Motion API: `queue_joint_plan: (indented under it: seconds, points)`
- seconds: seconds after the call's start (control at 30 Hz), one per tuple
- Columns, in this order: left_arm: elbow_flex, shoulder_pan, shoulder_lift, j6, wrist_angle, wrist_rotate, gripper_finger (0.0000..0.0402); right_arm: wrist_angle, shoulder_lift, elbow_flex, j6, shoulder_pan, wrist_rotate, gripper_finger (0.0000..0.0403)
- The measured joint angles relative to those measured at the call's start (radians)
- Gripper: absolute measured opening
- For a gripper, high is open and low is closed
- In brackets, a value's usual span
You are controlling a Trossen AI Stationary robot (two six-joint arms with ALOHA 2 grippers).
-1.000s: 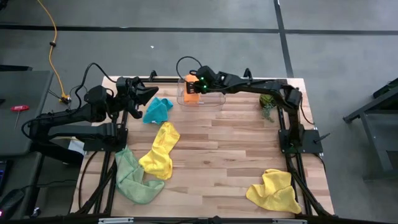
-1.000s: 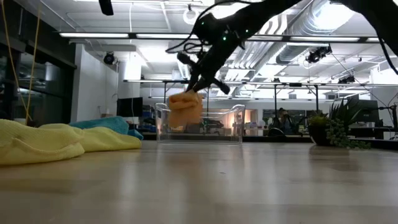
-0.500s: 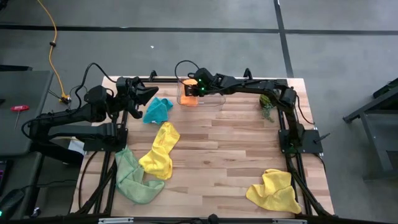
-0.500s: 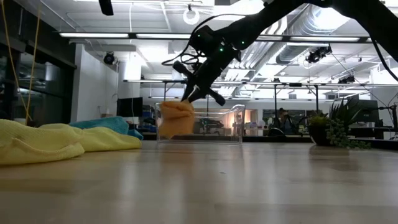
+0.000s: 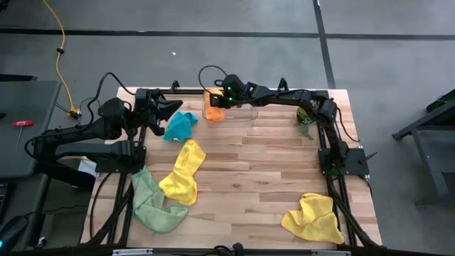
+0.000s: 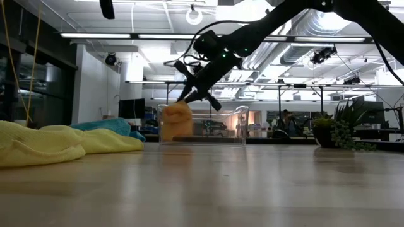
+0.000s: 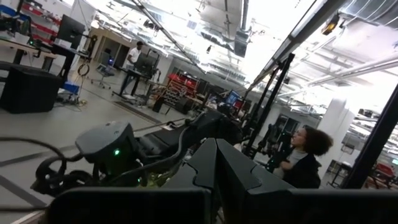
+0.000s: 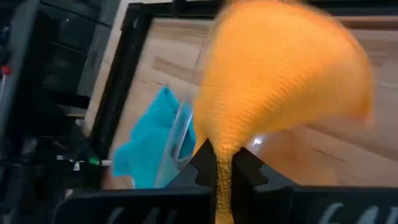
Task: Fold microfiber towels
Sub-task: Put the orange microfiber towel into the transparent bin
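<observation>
Right gripper [image 5: 215,100] clamped tight on orange towel [image 5: 212,108], towel dangling at clear bin's [image 5: 242,114] left end, table's 12 o'clock edge. Left gripper [image 5: 176,107] fully closed, empty, parked at 10 o'clock just beside teal towel [image 5: 180,125]. Yellow towel [image 5: 184,171] and light green towel [image 5: 151,203] overlapped toward 8 o'clock. Second yellow towel [image 5: 313,219] lay at 5 o'clock. Potted plant [image 5: 306,121] sat at 2 o'clock.

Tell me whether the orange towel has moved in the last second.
Yes. The right gripper carried the orange towel leftward to the clear bin's left end.
</observation>
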Motion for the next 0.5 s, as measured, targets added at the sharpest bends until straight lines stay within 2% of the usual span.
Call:
queue_joint_plan:
  seconds: [0.27,0.5]
  points:
    - [0.0,0.0,0.0,0.0,-0.003,0.0,0.0,-0.162,0.001,0.0,-0.011,-0.013,0.05,0.0]
    - [0.0,0.0,0.0,0.0,-0.01,0.0,0.0,-0.197,0.021,0.0,-0.005,-0.024,0.077,0.0]
